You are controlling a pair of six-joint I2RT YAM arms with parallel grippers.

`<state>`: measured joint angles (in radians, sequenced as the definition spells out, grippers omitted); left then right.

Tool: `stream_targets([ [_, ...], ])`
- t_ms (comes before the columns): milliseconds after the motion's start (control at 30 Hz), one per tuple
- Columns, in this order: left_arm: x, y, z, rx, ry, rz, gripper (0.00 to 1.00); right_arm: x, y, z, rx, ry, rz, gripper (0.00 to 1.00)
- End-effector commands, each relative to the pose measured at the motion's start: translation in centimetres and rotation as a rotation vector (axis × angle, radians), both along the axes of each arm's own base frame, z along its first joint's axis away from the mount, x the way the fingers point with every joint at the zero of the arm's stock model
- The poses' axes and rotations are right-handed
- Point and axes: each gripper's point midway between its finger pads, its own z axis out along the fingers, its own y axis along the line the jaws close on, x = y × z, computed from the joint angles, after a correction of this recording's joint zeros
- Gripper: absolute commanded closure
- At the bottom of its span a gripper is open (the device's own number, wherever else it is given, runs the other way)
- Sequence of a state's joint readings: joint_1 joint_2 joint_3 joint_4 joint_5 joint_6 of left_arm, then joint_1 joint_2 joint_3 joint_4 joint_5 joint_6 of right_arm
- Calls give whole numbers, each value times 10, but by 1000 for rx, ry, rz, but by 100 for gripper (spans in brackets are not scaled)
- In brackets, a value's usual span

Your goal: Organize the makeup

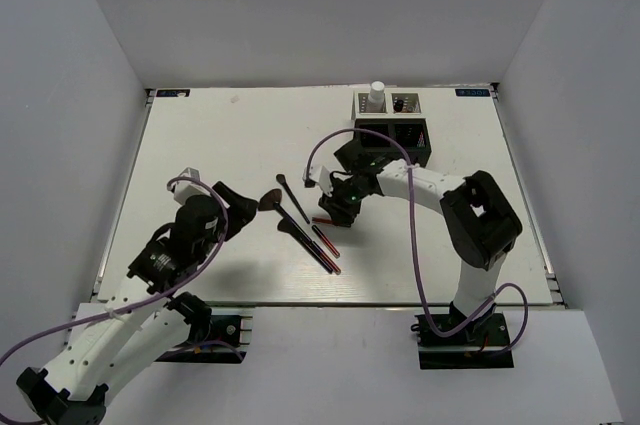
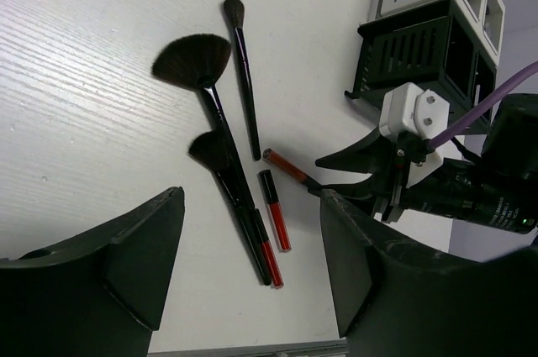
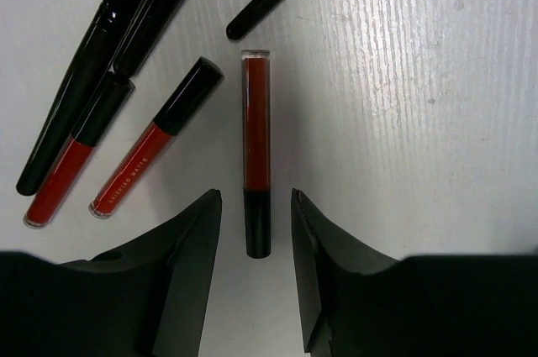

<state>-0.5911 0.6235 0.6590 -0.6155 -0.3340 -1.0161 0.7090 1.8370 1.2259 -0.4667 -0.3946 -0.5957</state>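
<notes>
red gloss tube flat on table, black cap end between the right gripper fingers, clear end pointing away ahead of the tips; jaws narrow but apart, strip of table visible each side of the cap, nothing gripped; likely straddling the cap so a close pinches across the tube's width. labelled tube just left of the fingers, angled, small white print seems to end "MATTE", rest unreadable; third tube further left, black brush handles beyond both. left gripper spread wide, holding nothing, above the pile, fan brush ahead of its tips. black mesh organizer behind right gripper, white-capped bottle upright at its back; loose items probably go there
</notes>
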Motion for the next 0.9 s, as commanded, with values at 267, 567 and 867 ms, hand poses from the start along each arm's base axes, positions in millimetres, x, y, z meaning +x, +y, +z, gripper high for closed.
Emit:
stream_targets([
  [267, -2, 3, -14, 10, 58, 29, 24, 2, 8, -17, -56, -63, -4, 56],
  [567, -5, 5, -16, 4, 62, 33, 24, 10, 6, -29, -95, -87, -31, 62],
  [867, -6, 5, -19, 5, 69, 34, 24, 3, 1, -40, -120, -78, -29, 75],
])
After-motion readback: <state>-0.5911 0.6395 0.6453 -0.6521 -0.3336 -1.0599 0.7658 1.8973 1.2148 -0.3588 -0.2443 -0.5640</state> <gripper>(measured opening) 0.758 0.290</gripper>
